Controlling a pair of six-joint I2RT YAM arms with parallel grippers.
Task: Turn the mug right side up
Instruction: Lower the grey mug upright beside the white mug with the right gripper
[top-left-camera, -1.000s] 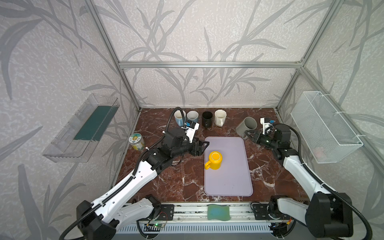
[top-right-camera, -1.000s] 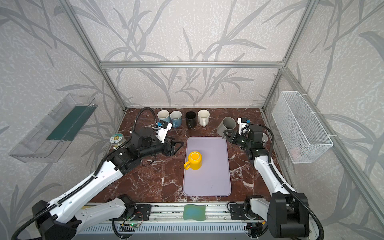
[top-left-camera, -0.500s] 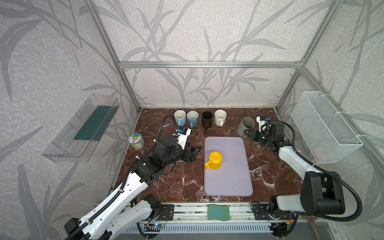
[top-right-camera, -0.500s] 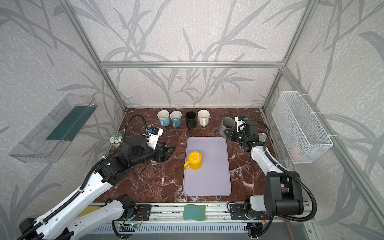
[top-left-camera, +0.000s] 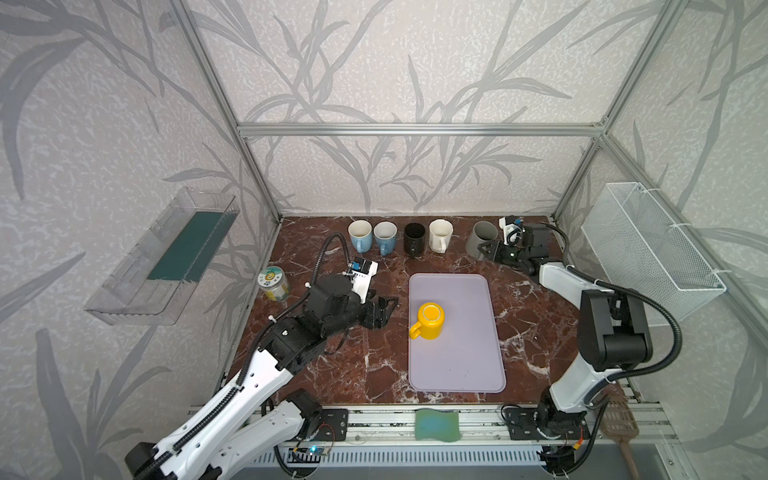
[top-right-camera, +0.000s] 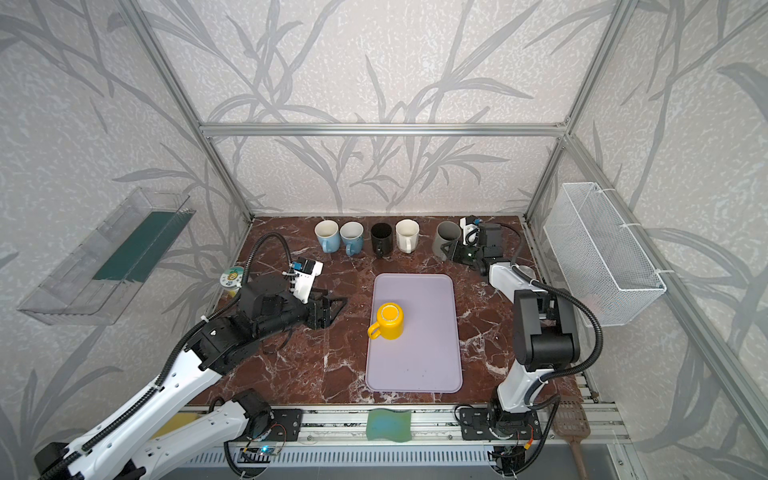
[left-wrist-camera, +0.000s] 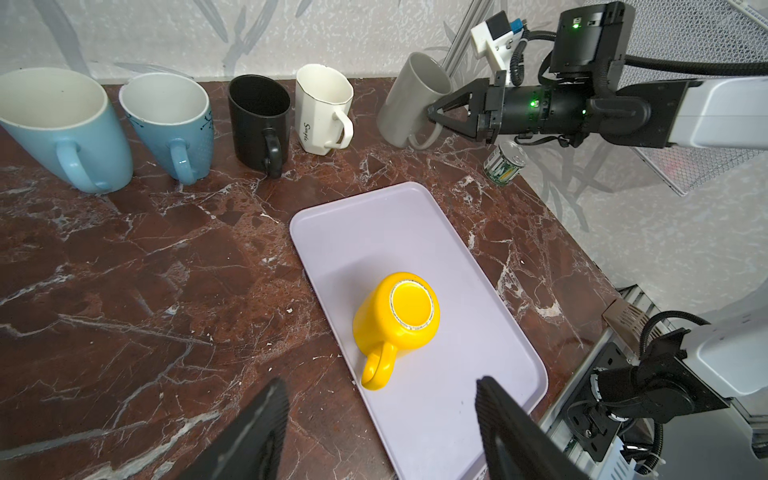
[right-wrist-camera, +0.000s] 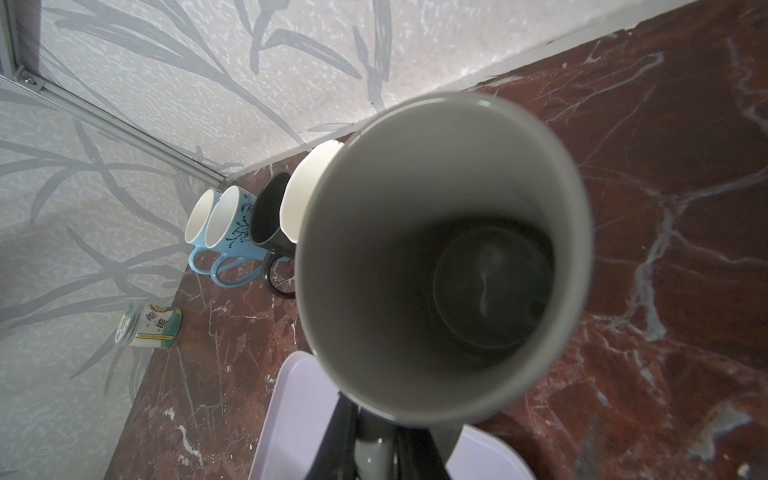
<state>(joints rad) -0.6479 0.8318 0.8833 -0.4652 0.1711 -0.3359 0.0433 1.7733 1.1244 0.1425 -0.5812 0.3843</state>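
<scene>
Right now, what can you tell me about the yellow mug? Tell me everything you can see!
The yellow mug is bright, shiny and looks ceramic. It stands upside down, mouth down on the lilac tray, in the tray's left half. Its flat base faces up, ringed by a pale unglazed edge. Its one looped handle points toward the front left. Only the tray touches it, and its inside is hidden.

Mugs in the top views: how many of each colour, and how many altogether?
Blue mugs: 2
Black mug: 1
White mug: 1
Grey mug: 1
Yellow mug: 1
Total: 6
</scene>
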